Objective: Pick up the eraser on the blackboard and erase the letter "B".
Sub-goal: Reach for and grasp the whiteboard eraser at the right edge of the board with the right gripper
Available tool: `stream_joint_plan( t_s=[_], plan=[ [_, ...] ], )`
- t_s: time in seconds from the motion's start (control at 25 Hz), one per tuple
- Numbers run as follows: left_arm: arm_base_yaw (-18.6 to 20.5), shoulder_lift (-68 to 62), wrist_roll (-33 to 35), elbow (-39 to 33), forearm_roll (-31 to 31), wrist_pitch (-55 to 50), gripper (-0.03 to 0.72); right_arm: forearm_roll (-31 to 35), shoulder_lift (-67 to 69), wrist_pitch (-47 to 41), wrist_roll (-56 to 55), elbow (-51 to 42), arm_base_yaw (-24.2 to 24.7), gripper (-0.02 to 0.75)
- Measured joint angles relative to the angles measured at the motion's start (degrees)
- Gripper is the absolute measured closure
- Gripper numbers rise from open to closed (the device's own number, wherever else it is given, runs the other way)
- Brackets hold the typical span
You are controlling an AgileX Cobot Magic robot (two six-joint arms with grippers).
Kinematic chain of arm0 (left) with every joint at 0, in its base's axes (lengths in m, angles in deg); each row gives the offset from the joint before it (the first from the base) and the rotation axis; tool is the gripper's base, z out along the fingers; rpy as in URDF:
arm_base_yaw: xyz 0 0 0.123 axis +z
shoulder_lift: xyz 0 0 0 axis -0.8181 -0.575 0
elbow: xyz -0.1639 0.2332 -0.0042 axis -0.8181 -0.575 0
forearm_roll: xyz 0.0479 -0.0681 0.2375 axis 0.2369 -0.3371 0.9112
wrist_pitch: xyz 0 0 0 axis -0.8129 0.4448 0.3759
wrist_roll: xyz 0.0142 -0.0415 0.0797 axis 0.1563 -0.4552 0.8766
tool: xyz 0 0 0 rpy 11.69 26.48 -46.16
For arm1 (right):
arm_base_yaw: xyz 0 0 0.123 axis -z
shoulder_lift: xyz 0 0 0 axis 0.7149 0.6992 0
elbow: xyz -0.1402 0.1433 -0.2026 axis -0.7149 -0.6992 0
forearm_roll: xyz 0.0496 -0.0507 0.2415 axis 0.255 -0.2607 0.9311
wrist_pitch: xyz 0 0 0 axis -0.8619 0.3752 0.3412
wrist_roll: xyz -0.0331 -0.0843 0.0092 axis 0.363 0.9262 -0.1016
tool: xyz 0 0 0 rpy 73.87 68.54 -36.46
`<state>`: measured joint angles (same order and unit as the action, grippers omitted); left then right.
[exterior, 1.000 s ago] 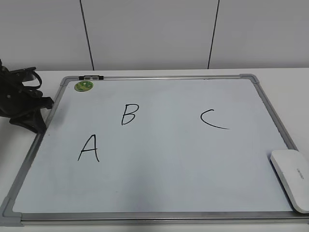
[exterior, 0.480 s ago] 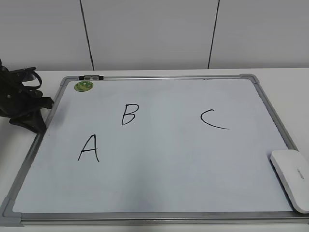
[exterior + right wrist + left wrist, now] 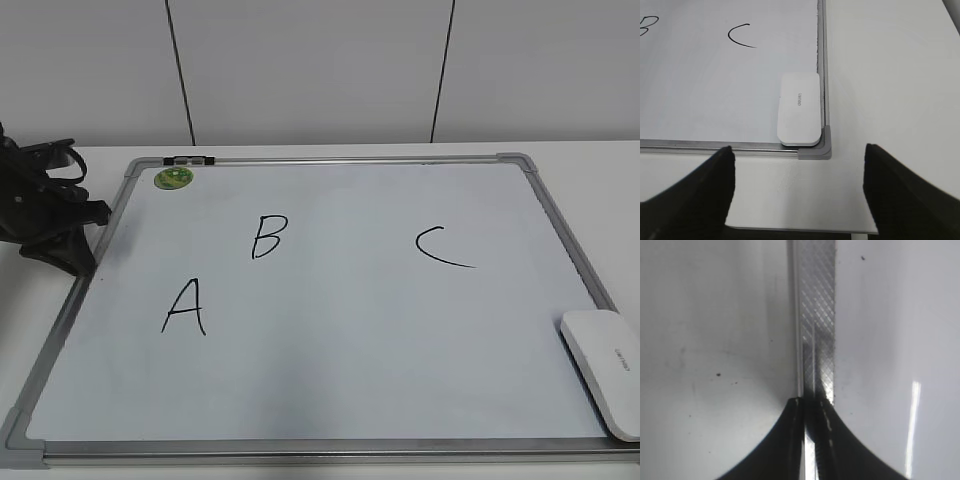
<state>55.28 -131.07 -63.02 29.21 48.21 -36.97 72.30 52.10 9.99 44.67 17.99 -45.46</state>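
Right wrist view showed our right gripper [image 3: 797, 192] spread wide, its two dark fingers [image 3: 700, 195] far apart at the bottom of the frame, holding nothing and touching nothing, poised above bare table just short of the board's near corner. Ahead of it, between the lines of the fingers, the eraser [image 3: 799, 109] lay flat on the blackboard [image 3: 710, 100], tucked into that corner against the silver frame and the grey corner piece. In the left wrist view our left gripper [image 3: 812, 405] had its jaws pressed together with only a thin slit between them, empty, directly over the board's metal frame; the exterior view placed that arm at the board's left edge. From what we could judge, the task had barely begun: the eraser was not yet picked up, and the letter "B" [image 3: 270, 237] stood whole, well apart from the eraser, with "A" [image 3: 185, 307] and "C" [image 3: 440, 246] also untouched. Grasping, carrying and wiping all remained.
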Motion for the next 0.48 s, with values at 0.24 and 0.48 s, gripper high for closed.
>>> stream_joint_plan(
  t_s=[0.24,0.48],
  plan=[
    [0.0,0.0,0.0,0.0,0.0,-0.1,0.648,1.7,2.2,3.2,0.0,1.5,0.0,0.146],
    [0.0,0.0,0.0,0.0,0.0,-0.1,0.647,3.8,16.1,16.6,0.6,2.8,0.0,0.146]
  ],
)
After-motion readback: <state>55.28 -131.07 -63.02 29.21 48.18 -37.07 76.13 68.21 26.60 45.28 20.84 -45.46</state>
